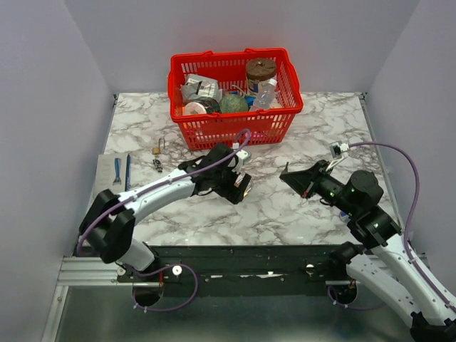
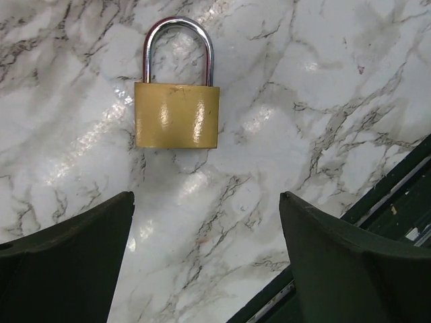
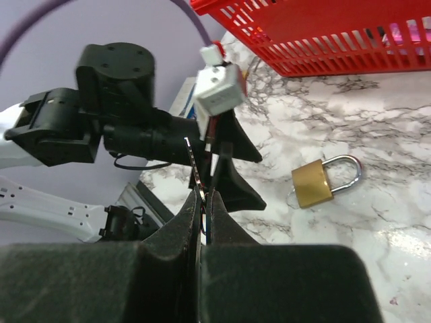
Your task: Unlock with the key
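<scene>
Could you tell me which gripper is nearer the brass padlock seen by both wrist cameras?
Left. The left gripper hovers open right by the padlock; the right gripper, pinching the key, sits farther off.

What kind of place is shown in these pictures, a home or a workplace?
Probably a robot test bench, not a home: plain walls enclose a marble-patterned table, left arm and right arm are bolted to a rail at its edge, and a padlock lies there.
</scene>
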Controlling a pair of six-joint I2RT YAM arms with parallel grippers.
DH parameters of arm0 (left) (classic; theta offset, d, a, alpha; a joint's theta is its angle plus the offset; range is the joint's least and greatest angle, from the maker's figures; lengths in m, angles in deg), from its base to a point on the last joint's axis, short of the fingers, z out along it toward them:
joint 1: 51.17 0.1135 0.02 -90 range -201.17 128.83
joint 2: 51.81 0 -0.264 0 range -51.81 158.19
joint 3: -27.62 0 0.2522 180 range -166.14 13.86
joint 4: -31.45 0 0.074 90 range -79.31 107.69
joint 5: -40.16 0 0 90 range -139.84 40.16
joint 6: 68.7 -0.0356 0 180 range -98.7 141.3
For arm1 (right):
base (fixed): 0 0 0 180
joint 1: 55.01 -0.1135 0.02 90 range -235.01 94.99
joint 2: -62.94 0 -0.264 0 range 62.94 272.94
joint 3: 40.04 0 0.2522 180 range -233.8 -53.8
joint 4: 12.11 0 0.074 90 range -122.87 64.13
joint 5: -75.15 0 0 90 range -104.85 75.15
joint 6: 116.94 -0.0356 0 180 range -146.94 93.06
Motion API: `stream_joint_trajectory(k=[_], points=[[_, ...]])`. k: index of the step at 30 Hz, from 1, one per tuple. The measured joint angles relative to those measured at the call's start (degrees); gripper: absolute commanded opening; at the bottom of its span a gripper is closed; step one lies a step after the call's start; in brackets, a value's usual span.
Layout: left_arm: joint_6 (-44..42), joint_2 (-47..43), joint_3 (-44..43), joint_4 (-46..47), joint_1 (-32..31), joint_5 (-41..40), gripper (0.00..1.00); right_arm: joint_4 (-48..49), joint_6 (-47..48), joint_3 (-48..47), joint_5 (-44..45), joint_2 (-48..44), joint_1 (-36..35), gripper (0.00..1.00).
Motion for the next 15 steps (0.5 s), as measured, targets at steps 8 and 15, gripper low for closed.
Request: stream_joint_trajectory(k=[8,15], points=[[-2.3,14.5,-4.9,2.0,0.2,5.2,0.99,-2.8,2.3,-2.6,1.4,1.5,0.0,0.01],[-4.9,20.7,-10.6,1.5,0.2,4.3,0.99,-3.5,2.8,-3.0,1.5,2.3,0.0,0.02]])
